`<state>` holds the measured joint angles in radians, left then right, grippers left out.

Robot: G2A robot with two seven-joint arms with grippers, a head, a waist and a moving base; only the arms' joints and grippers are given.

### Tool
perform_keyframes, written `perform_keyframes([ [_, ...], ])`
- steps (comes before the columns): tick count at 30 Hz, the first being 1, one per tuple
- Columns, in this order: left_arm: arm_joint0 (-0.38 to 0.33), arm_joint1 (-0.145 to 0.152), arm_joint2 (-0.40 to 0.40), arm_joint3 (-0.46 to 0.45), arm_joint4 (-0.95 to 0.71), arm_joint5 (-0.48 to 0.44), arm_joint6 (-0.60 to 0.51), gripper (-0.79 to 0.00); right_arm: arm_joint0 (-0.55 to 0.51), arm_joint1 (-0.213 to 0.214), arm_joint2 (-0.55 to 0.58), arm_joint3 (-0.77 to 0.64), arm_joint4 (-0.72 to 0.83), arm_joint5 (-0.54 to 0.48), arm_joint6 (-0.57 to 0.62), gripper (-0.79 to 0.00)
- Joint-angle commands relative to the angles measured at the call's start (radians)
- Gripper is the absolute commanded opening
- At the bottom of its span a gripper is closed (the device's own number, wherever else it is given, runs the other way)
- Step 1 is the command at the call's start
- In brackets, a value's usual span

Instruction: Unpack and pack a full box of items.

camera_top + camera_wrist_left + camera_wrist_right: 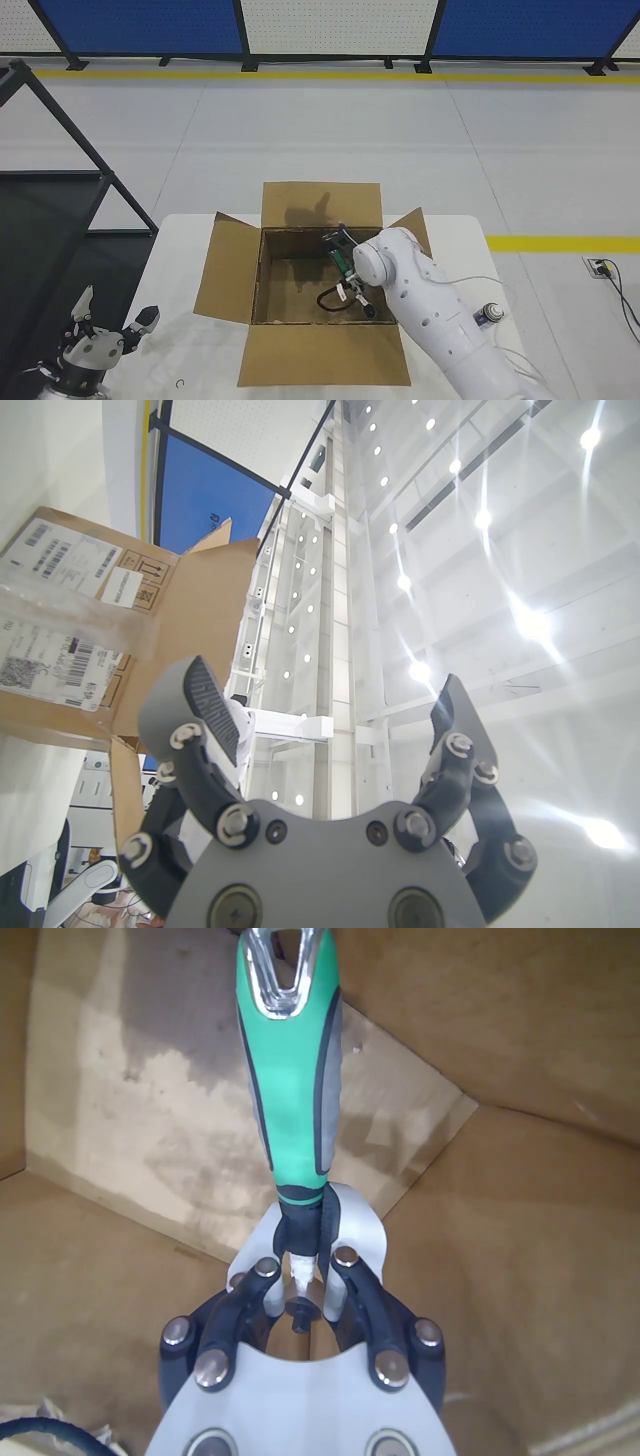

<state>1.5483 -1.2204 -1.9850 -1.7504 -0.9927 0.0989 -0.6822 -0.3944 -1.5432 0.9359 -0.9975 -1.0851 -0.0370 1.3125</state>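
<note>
An open cardboard box (230,280) stands on the white table, its flaps spread. My right gripper (305,1235) is down inside the box, shut on the dark neck of a green-and-grey handled tool (292,1093); the same tool (340,258) is held up near the box's back right in the top view. A black cable loop (330,297) hangs from the gripper's own wrist beside it. My left gripper (330,710) is open and empty, pointing up beside the box's labelled outer wall (100,625); from above, the left gripper (110,325) sits off the table's left front corner.
A small spray can (489,316) stands on the table to the right of the box. A tiny dark ring (180,383) lies on the table near the front left. A black metal frame (90,180) stands left of the table.
</note>
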Motion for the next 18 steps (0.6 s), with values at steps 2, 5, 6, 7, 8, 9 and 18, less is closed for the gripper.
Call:
perform_keyframes([
  [2, 0.0, 0.0, 0.0, 0.0, 0.0, 0.0, 0.0, 0.0, -0.124, 0.041, 0.085, -0.251, -0.045, -0.02, 0.046, -0.785],
  [5, 0.0, 0.0, 0.0, 0.0, 0.0, 0.0, 0.0, 0.0, -0.236, 0.07, 0.156, -0.454, -0.075, -0.037, 0.064, -0.785],
  [6, 0.0, 0.0, 0.0, 0.0, 0.0, 0.0, 0.0, 0.0, -0.263, 0.076, 0.173, -0.506, -0.082, -0.045, 0.063, -0.785],
  [7, 0.0, 0.0, 0.0, 0.0, 0.0, 0.0, 0.0, 0.0, -0.284, 0.08, 0.188, -0.553, -0.088, -0.043, 0.053, -0.785],
  [8, 0.0, 0.0, 0.0, 0.0, 0.0, 0.0, 0.0, 0.0, -0.302, 0.083, 0.196, -0.586, -0.09, -0.044, 0.049, -0.785],
  [9, 0.0, 0.0, 0.0, 0.0, 0.0, 0.0, 0.0, 0.0, -0.314, 0.086, 0.202, -0.613, -0.094, -0.047, 0.047, -0.785],
  [18, 0.0, 0.0, 0.0, 0.0, 0.0, 0.0, 0.0, 0.0, -0.334, 0.09, 0.213, -0.654, -0.115, -0.024, 0.029, -0.785],
])
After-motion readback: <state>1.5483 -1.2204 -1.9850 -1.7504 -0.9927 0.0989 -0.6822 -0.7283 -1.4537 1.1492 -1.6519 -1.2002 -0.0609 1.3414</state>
